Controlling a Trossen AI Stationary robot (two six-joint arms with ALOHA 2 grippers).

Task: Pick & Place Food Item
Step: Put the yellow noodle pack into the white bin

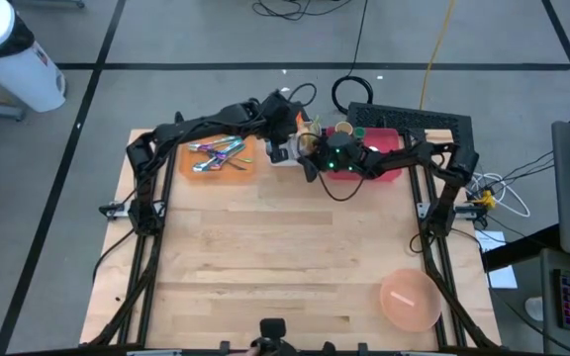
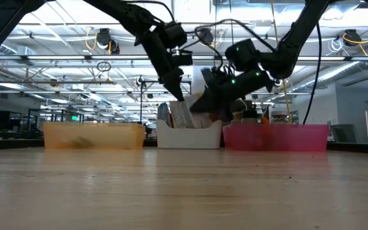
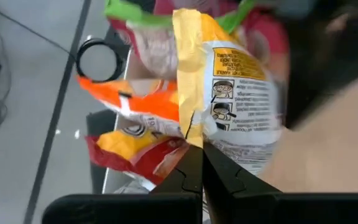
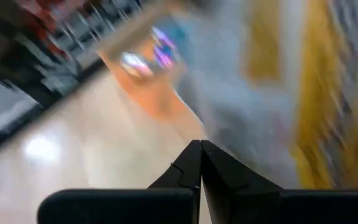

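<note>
Wooden worktop (image 1: 285, 247) lies mostly bare, with three bins along its far edge: an orange bin (image 1: 222, 156) of utensils, a white bin (image 2: 189, 135) of snack packets in the middle, and a pink bin (image 2: 275, 137). A salmon bowl (image 1: 410, 299) sits well apart at the near right corner, with nothing visible in it, so it is probably the drop spot and the placing looks undone.

Both arms reach over the white bin. The left claw (image 3: 194, 163) is clenched, its tips meeting at the edge of a white-and-yellow snack packet (image 3: 235, 102) that stands upright among orange and red packets; whether a fold of wrapper is pinched between them cannot be told. The right claw (image 4: 201, 163) is likewise clenched on nothing visible, hovering just beside the same packets. Judging by this, the task is at the picking stage, with lifting, carrying and releasing left.
</note>
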